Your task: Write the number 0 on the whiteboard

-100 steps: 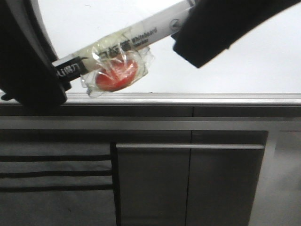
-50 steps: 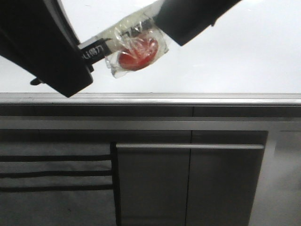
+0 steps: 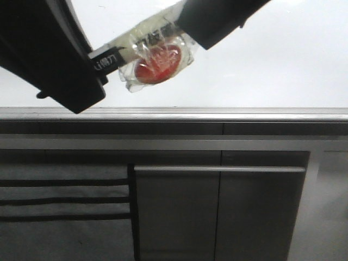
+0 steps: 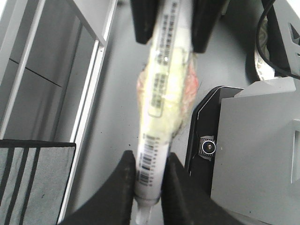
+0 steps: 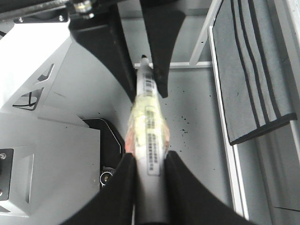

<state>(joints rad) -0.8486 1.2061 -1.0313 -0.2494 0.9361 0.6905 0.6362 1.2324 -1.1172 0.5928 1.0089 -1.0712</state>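
Between both grippers, one marker pen point(image 3: 142, 43). Left gripper point(image 4: 149, 176) pinches its barcoded end; right gripper point(image 5: 149, 176) pinches the other end. Pen barrel white with black print, tilted, wrapped mid-length in crinkled clear tape point(image 3: 157, 57) over a red lump. Behind it, glossy whiteboard point(image 3: 283, 65), grey rim along its edge. No drawn 0 visible.

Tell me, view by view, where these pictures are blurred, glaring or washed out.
Front view: the whiteboard is overexposed to a flat white, and both grippers are dark silhouettes against it. Left wrist view: the marker pen is softly blurred along its taped middle, its print unreadable. Right wrist view: sharper, though the pen's taped part is slightly smeared.
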